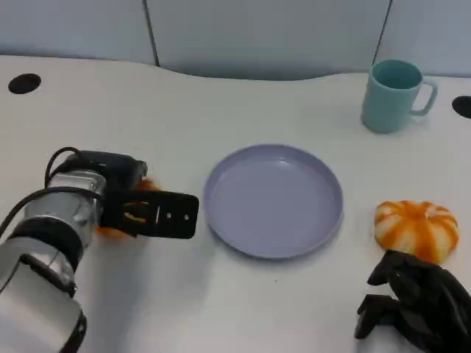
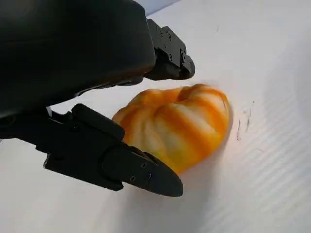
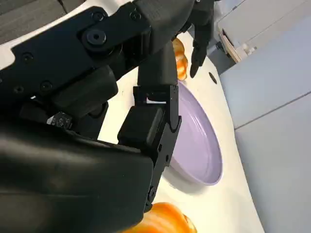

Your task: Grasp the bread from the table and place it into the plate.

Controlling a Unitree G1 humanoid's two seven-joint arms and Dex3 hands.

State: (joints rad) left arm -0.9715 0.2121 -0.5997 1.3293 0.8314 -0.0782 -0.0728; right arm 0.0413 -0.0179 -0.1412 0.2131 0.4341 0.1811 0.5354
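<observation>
Bread (image 2: 177, 125) glossy, ribbed, orange-white; plate (image 1: 273, 199) smooth, round, lavender.

The plate (image 1: 273, 201) was set at the table's (image 1: 221, 110) centre, a bread (image 1: 416, 229) to its right (another (image 2: 175, 127) lay left, beneath the left hand (image 1: 151, 213)); the cup (image 1: 394, 95) was placed behind, right.

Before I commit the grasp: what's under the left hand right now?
An orange bread roll lies on the table, between the left hand's fingers. The fingers are still spread, not yet closed on it.
</observation>
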